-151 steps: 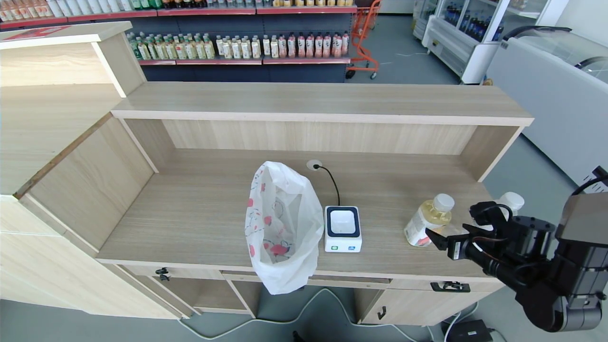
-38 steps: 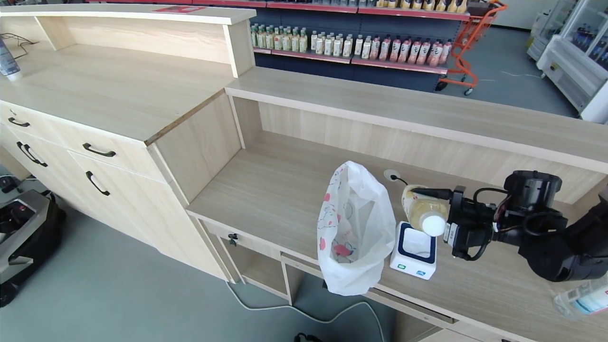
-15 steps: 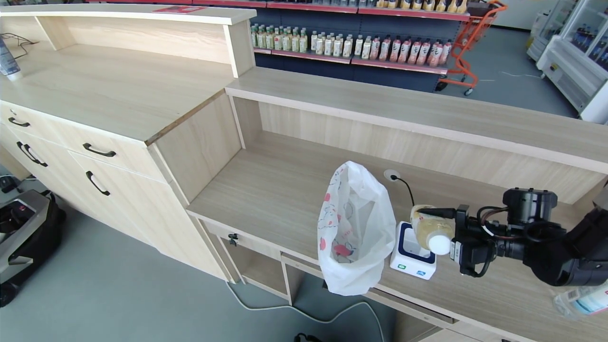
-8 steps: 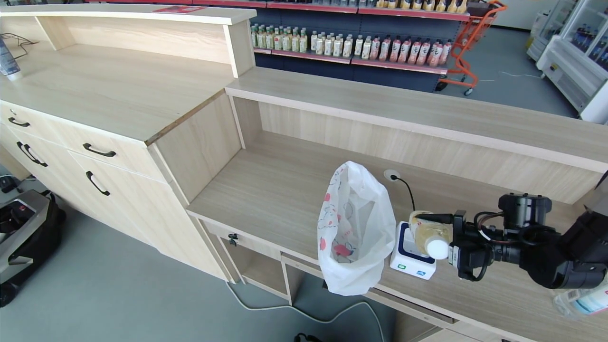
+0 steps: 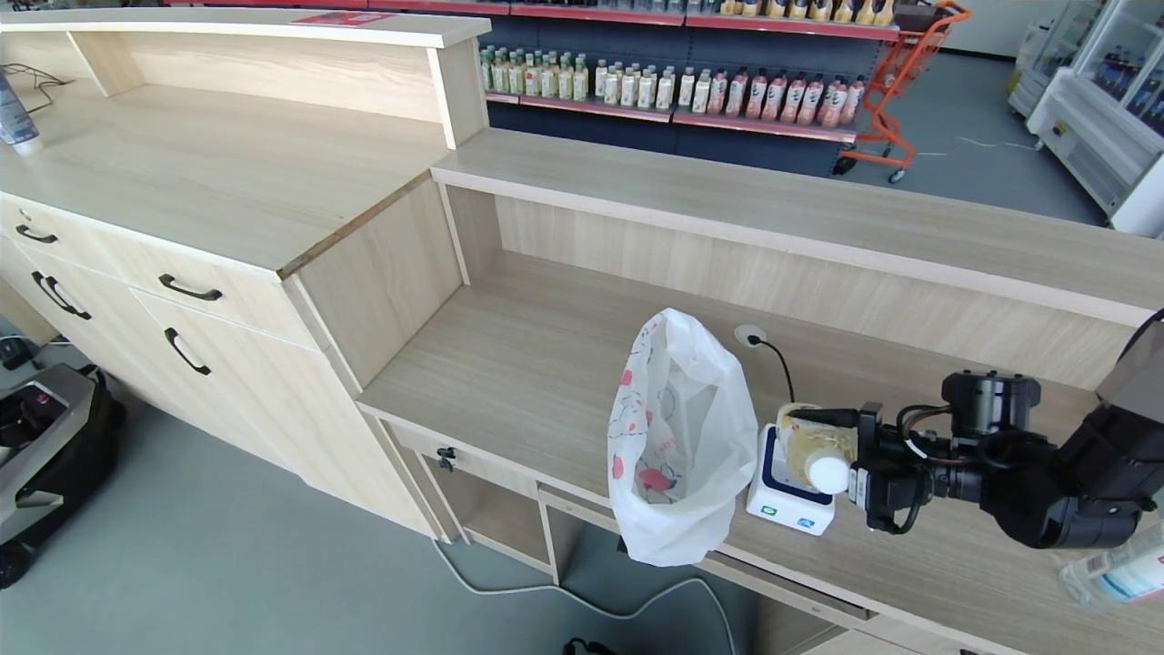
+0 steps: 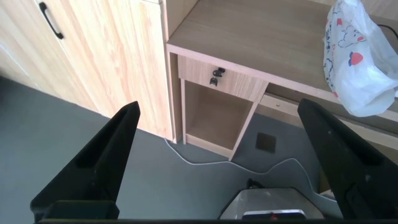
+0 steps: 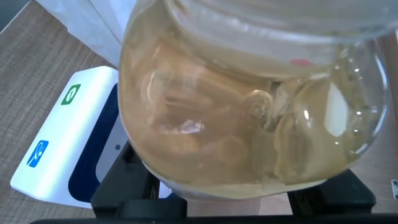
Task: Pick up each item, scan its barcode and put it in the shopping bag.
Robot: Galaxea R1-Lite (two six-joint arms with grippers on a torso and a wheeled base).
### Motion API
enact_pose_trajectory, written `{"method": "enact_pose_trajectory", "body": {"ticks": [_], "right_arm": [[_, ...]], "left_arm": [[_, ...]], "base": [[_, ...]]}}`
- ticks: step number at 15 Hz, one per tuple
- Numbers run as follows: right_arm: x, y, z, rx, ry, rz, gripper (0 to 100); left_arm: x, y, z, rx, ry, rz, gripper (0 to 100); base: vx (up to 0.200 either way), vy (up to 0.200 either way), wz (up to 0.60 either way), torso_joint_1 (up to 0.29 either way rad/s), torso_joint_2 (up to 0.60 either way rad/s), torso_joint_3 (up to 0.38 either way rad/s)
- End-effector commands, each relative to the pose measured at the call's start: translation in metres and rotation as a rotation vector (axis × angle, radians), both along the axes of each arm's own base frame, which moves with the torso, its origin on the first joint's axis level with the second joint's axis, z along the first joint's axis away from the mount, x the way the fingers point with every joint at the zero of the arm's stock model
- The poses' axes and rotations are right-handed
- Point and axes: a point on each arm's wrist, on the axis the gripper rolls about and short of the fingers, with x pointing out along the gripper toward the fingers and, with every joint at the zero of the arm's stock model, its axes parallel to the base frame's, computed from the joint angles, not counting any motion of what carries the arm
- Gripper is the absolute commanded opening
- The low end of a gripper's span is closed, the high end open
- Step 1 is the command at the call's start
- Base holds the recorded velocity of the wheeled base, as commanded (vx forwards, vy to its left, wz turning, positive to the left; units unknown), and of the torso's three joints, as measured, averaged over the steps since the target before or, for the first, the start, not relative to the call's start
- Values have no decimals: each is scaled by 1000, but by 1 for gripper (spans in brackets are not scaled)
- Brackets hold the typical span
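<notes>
A bottle of yellow liquid (image 5: 807, 441) with a white cap lies on its side in my right gripper (image 5: 841, 450), which is shut on it. The bottle hangs just above the white scanner (image 5: 784, 509) with the dark blue frame. In the right wrist view the bottle (image 7: 249, 112) is close up, with the scanner (image 7: 56, 155) beneath it. The white shopping bag (image 5: 677, 428) with red print stands open beside the scanner. My left gripper (image 6: 217, 109) is open, raised in front of the counter, with the bag (image 6: 357, 62) farther off.
Another bottle (image 5: 1114, 573) lies on the counter (image 5: 546, 364) near its front edge, beyond my right arm. The scanner's cable (image 5: 773, 355) runs to a hole at the back. A raised ledge (image 5: 773, 200) borders the counter behind, and a drawer cabinet (image 5: 182, 309) stands further along.
Over the last seconds my right gripper has held the bottle just above the scanner's window. The head camera turned after the earliest frame.
</notes>
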Motion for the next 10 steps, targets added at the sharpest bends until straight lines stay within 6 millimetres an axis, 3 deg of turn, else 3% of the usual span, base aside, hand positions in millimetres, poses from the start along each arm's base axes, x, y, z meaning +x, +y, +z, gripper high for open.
{"method": "enact_pose_trajectory", "body": {"ticks": [1,10], "right_arm": [[4,3,-3,3,3,8,0],[10,10,-3,29,6,15,0]], "left_arm": [[0,0,0,0,0,0,100],[0,0,0,0,0,0,100]], "base": [[0,0,0,0,0,0],[0,0,0,0,0,0]]}}
